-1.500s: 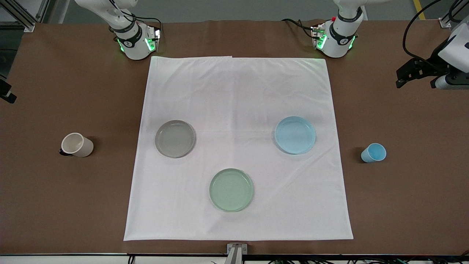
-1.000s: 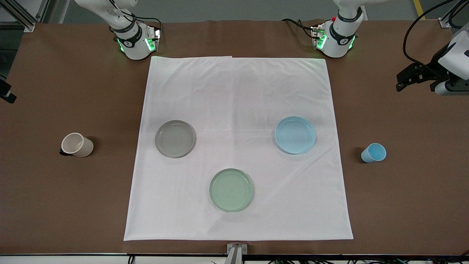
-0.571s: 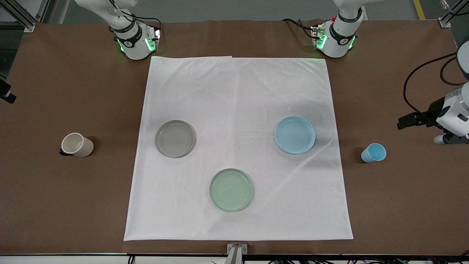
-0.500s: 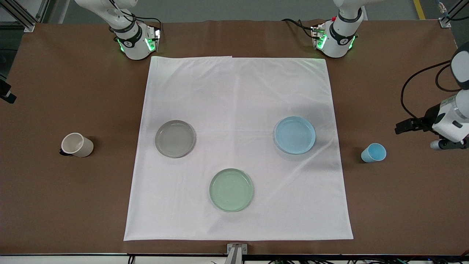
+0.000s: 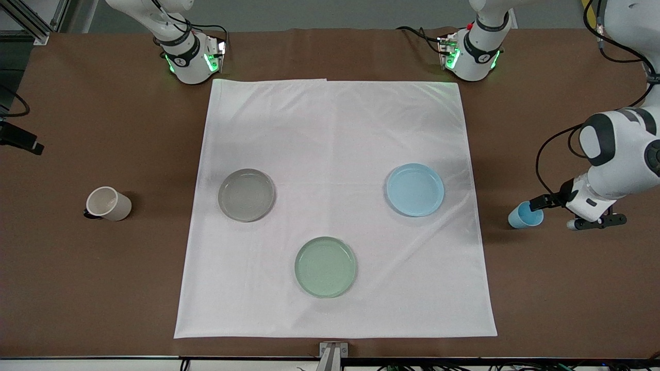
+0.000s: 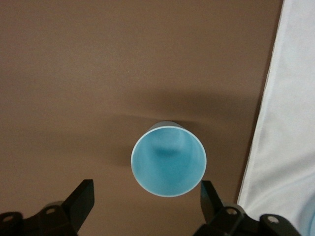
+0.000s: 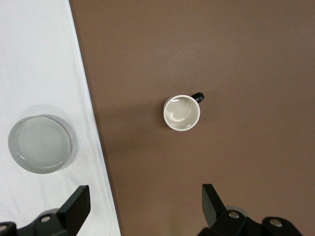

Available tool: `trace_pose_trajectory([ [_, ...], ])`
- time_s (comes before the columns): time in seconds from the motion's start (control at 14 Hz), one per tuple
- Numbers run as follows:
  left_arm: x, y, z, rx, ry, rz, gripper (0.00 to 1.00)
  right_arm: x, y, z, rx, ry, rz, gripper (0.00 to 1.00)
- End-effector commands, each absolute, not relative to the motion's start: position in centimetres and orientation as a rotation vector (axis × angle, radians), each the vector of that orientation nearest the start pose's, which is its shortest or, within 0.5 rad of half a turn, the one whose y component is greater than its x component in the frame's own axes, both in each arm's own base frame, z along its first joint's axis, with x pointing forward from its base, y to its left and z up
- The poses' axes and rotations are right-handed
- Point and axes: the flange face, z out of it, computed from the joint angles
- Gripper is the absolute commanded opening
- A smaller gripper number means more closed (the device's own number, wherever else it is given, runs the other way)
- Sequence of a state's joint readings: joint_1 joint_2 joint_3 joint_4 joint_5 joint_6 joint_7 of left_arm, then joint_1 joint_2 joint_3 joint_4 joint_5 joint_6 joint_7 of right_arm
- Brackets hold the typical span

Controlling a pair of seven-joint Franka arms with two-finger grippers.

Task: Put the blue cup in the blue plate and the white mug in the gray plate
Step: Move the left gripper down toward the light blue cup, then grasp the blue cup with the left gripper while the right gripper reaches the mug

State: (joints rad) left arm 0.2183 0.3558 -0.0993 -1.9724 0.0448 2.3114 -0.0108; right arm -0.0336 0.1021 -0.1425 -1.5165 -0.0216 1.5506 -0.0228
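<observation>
The blue cup (image 5: 525, 215) stands upright on the brown table at the left arm's end. My left gripper (image 5: 539, 203) is still above it and open. In the left wrist view the cup (image 6: 168, 160) sits just ahead of the gripper (image 6: 146, 206), with one fingertip (image 6: 207, 189) close to its rim. The blue plate (image 5: 415, 189) and gray plate (image 5: 246, 195) lie empty on the white cloth. The white mug (image 5: 108, 203) stands at the right arm's end. My right gripper (image 5: 23, 141) is open high over that end. Its wrist view shows the mug (image 7: 181, 113), the gray plate (image 7: 39, 143) and the gripper (image 7: 146, 206).
A pale green plate (image 5: 325, 267) lies on the white cloth (image 5: 335, 129), nearer the front camera than the other two plates. The cloth's edge (image 6: 268, 98) runs close beside the blue cup. Both arm bases (image 5: 188, 56) stand along the table's back.
My left arm has swung down from high over the table's end to just above the blue cup. The right gripper has edged slightly into view. Cups and plates have not moved.
</observation>
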Motion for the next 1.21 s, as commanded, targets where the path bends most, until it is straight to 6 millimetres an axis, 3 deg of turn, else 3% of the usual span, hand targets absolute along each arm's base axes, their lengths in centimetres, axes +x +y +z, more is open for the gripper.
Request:
trace_pose_trajectory([
  [0.0,60.5,7.8,26.7,-3.109,-0.091,0.017,0.73,57.0,-11.3,52.3,-3.142,0.248,0.162,1.0],
  [0.21,60.5,8.3,24.7,-3.107,-0.089,0.024,0.65,56.3,-12.2,44.8,-3.144,0.21,0.134,1.0],
  [0.5,60.5,8.2,23.9,-3.109,-0.103,0.035,0.31,56.5,-13.2,35.9,-3.149,0.121,0.181,1.0],
  [0.79,60.5,8.0,23.5,-3.11,-0.111,0.044,0.12,57.4,-15.9,29.0,-3.159,-0.015,0.184,1.0],
  [0.86,60.6,7.9,23.7,-3.11,-0.108,0.039,0.01,57.5,-15.9,27.8,-3.161,-0.022,0.188,1.0],
  [1.14,60.7,7.7,24.7,-3.109,-0.1,0.027,0.0,57.6,-15.5,27.2,-3.158,-0.032,0.207,1.0],
])
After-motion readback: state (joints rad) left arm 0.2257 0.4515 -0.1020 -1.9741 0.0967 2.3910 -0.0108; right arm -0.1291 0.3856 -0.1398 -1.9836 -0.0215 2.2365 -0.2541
